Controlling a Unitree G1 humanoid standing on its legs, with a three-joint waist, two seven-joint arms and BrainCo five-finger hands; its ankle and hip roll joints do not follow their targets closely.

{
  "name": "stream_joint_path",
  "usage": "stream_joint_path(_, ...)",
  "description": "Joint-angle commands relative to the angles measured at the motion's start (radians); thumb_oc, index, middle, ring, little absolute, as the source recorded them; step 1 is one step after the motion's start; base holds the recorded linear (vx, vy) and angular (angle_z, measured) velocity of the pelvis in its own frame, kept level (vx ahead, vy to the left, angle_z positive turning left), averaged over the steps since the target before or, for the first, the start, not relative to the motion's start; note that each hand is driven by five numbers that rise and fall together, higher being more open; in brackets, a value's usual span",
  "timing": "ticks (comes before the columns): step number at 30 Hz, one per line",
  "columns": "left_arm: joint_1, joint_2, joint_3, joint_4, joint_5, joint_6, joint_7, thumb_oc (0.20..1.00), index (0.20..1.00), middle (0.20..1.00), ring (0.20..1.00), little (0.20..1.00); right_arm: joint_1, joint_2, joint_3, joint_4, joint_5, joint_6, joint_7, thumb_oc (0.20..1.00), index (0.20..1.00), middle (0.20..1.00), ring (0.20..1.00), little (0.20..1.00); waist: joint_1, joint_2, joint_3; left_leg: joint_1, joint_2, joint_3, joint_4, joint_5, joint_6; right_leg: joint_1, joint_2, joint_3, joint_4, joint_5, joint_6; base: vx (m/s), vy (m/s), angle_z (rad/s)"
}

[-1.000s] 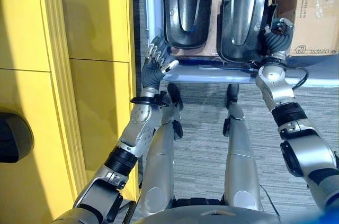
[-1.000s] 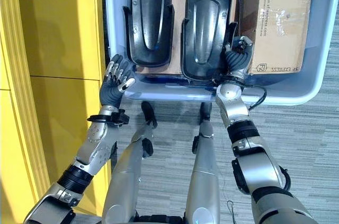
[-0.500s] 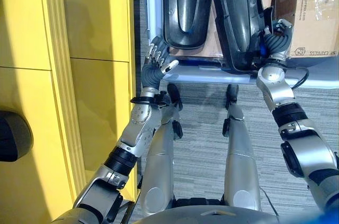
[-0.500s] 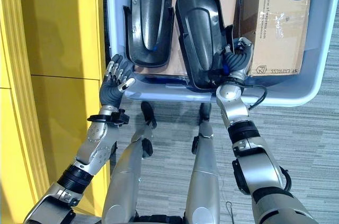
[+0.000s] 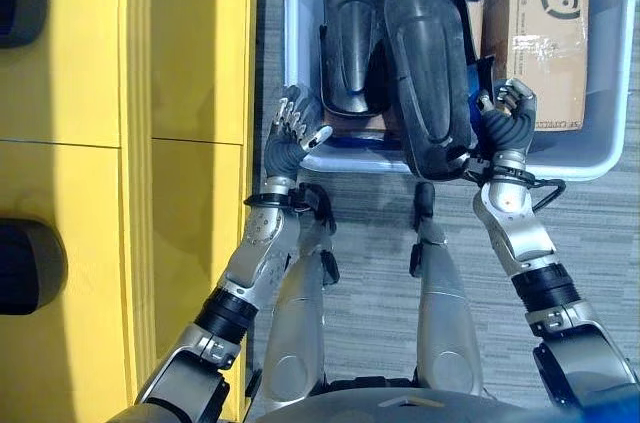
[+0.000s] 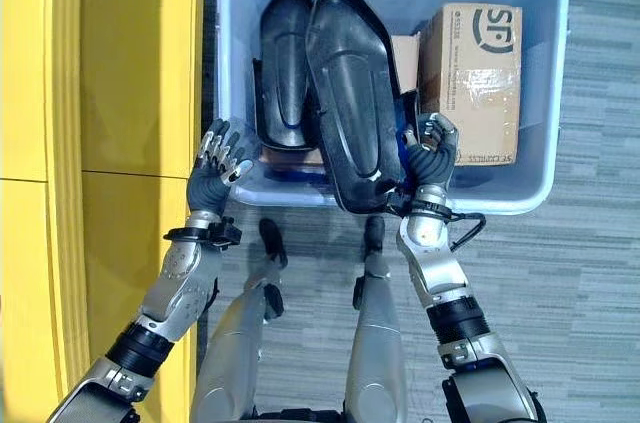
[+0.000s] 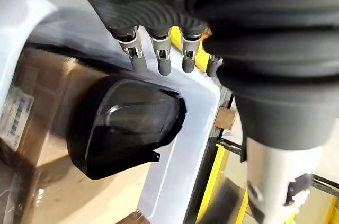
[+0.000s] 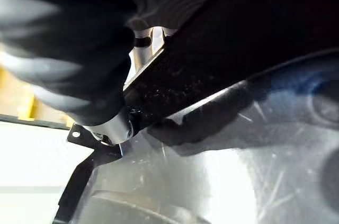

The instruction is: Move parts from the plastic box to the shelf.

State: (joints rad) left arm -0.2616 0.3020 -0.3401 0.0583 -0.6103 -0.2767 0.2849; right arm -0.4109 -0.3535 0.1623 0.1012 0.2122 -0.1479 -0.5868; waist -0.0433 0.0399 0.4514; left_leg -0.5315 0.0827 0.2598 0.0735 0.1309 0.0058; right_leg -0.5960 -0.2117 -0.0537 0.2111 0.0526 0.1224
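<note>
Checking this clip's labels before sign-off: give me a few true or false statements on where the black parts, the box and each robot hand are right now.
1. The right robot hand grips the large black moulded plastic part. True.
2. That part lies flat on the grey carpet floor. False: it is tilted up over the pale blue plastic box, overlapping the second black moulded part.
3. The left robot hand holds the second part. False: it is open, outside the box's near corner.
4. A brown cardboard carton sits in the box. True.
</note>
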Motion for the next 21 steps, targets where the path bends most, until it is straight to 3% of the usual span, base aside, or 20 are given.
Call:
stream_joint_path(1,0.029,0.033,0.006,-0.042,0.032,-0.022,-0.033,1.0,1.0,1.0,1.0,1.0,-0.009,0.021,-0.058,-0.084,-0.022,-0.121,0.028,0.2,0.2,0.2,0.2,0.2,0.02,-0.018,-0.086,0.044,0.01,-0.061,-0.038,0.009,-0.087,0.087,-0.014,-0.038,-0.06,0.059,0.04,0.05,-0.005,0.06)
stream_joint_path(11,0.165,0.054,0.068,-0.045,0.022,-0.006,-0.089,1.0,1.0,1.0,1.0,1.0,0.123,0.024,-0.041,-0.239,0.046,-0.155,0.149,0.2,0.2,0.2,0.2,0.2,0.019,-0.048,-0.159,0.221,0.048,-0.054,-0.128,0.043,-0.098,0.24,0.013,-0.058,-0.106,0.046,0.038,0.05,-0.025,0.02)
stream_joint_path(16,0.256,0.058,0.117,-0.034,0.01,-0.001,-0.123,1.0,1.0,1.0,1.0,1.0,0.201,0.011,-0.002,-0.227,0.078,-0.134,0.237,0.2,0.2,0.2,0.2,0.2,0.027,-0.053,-0.202,0.306,0.076,-0.062,-0.116,0.029,-0.101,0.322,0.024,-0.072,-0.08,-0.002,0.027,0.06,-0.057,-0.02)
stream_joint_path(18,0.318,0.071,0.15,-0.028,0.01,0.013,-0.164,1.0,1.0,1.0,1.0,1.0,0.273,0.002,0.007,-0.218,0.144,-0.119,0.33,0.2,0.2,0.2,0.2,0.2,0.028,-0.053,-0.251,0.376,0.097,-0.073,-0.111,0.024,-0.106,0.391,0.039,-0.086,-0.055,-0.041,0.021,0.07,-0.1,-0.04)
stream_joint_path(21,0.331,0.068,0.157,-0.024,0.011,0.018,-0.169,1.0,1.0,1.0,1.0,1.0,0.288,0.007,0.01,-0.212,0.174,-0.117,0.346,0.2,0.2,0.2,0.2,0.2,0.028,-0.052,-0.262,0.393,0.102,-0.078,-0.112,0.025,-0.108,0.41,0.043,-0.091,-0.052,-0.05,0.018,0.03,-0.063,0.13)
